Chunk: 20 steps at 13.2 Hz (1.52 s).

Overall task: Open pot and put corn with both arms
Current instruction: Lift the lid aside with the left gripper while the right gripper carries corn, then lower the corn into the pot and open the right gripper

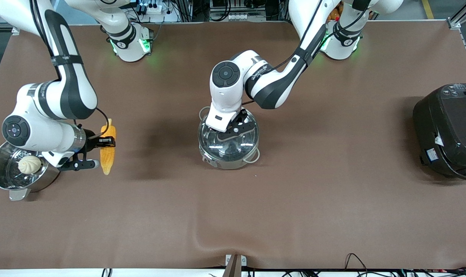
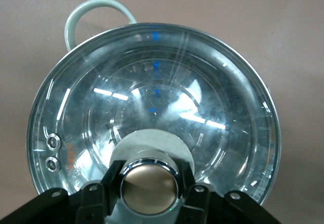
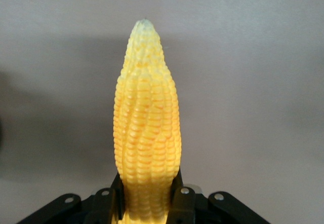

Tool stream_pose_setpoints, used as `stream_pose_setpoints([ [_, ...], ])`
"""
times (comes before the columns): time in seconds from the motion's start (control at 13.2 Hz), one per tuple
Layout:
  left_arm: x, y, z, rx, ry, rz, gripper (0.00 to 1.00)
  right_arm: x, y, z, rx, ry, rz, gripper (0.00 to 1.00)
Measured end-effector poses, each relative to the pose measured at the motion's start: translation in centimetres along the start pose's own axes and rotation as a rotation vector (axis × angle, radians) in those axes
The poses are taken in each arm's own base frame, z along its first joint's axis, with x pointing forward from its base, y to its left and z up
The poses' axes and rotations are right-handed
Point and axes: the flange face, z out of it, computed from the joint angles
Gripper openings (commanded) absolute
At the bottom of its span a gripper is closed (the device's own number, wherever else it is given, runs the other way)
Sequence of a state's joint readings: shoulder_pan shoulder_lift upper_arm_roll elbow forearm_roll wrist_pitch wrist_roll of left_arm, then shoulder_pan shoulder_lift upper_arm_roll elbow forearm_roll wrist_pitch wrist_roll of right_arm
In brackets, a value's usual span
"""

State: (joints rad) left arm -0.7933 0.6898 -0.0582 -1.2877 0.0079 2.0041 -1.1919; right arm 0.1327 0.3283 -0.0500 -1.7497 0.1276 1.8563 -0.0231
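Observation:
The steel pot (image 1: 226,163) stands mid-table with its glass lid (image 1: 238,146) on it. My left gripper (image 1: 235,129) is over the lid, shut on the tan knob (image 2: 149,189). In the left wrist view the left gripper (image 2: 149,186) has a black finger on each side of the knob, and one loop handle (image 2: 96,8) shows past the lid (image 2: 152,92). My right gripper (image 1: 105,142) is shut on the corn (image 1: 108,152) beside the steamer pot, toward the right arm's end. In the right wrist view the right gripper (image 3: 147,196) holds the corn (image 3: 147,127) at its thick end, with the pale tip pointing away.
A steel steamer pot (image 1: 2,175) with a white bun (image 1: 29,164) sits under the right arm's wrist. A black rice cooker (image 1: 448,130) stands at the left arm's end of the table. The brown mat has a wrinkle near the front edge (image 1: 202,238).

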Motion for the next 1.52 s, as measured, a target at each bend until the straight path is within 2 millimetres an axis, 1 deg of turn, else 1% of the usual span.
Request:
stream_pose_setpoints([
  [0.15, 0.3, -0.2, -0.4, 0.006, -0.002, -0.004, 0.00, -0.1, -2.8, -1.2, 0.001, -0.009, 0.006, 0.00],
  [0.23, 0.7, -0.5, -1.1, 0.013, -0.004, -0.007, 0.00, -0.2, -4.3, -1.7, -0.003, -0.007, 0.003, 0.00],
  [0.3, 1.5, -1.1, -2.6, 0.025, -0.007, -0.006, 0.00, -0.2, -5.8, -2.2, -0.006, -0.003, 0.001, 0.00],
  [0.38, 2.5, -2.1, -4.8, 0.033, -0.008, -0.003, 0.00, -0.3, -7.3, -2.6, -0.009, 0.005, -0.005, 0.00],
  [0.45, 3.7, -3.4, -7.5, 0.035, -0.006, 0.003, 0.00, -0.4, -8.7, -3.0, -0.005, 0.014, -0.012, 0.00],
  [0.53, 5.0, -5.0, -10.5, 0.034, -0.003, 0.006, 0.00, -0.5, -10.0, -3.3, 0.007, 0.019, -0.013, 0.00],
  [0.68, 7.9, -8.7, -16.3, 0.020, 0.012, -0.015, 0.00, -0.8, -12.4, -3.5, 0.021, 0.024, -0.009, 0.00],
  [0.76, 9.7, -10.9, -18.6, 0.010, 0.022, -0.026, 0.00, -1.1, -13.7, -3.5, 0.021, 0.025, -0.005, 0.00],
  [0.83, 12.0, -13.4, -20.1, 0.009, 0.027, -0.021, 0.00, -1.5, -15.2, -3.5, 0.019, 0.025, 0.006, 0.00],
  [0.91, 14.7, -16.5, -20.8, 0.014, 0.026, -0.002, 0.00, -1.9, -16.9, -3.4, 0.017, 0.026, 0.019, 0.00],
  [0.98, 17.5, -20.1, -20.6, 0.027, 0.016, 0.014, 0.00, -2.4, -18.7, -3.3, 0.016, 0.026, 0.032, 0.00],
  [1.06, 20.2, -23.8, -19.8, 0.043, -0.004, 0.022, 0.00, -3.0, -21.0, -2.8, 0.012, 0.023, 0.051, 0.00],
  [1.14, 22.4, -27.2, -18.5, 0.057, -0.027, 0.026, 0.00, -3.8, -23.8, -1.9, 0.003, 0.021, 0.075, 0.00],
  [1.21, 24.2, -30.0, -17.1, 0.061, -0.038, 0.035, 0.00, -4.6, -26.7, -0.7, -0.006, 0.021, 0.093, 0.00],
  [1.29, 25.6, -32.3, -15.4, 0.053, -0.032, 0.053, 0.00, -5.2, -29.2, 0.5, -0.014, 0.021, 0.107, 0.00],
  [1.36, 26.5, -34.1, -13.6, 0.039, -0.012, 0.081, 0.00, -5.5, -31.1, 1.6, -0.017, 0.029, 0.124, 0.00],
  [1.44, 26.9, -35.7, -11.7, 0.026, 0.011, 0.113, 0.00, -5.5, -32.9, 2.6, -0.009, 0.051, 0.140, 0.00],
  [1.52, 26.8, -37.1, -9.5, 0.020, 0.024, 0.135, 0.00, -5.6, -34.8, 3.7, -0.001, 0.073, 0.151, 0.00],
])
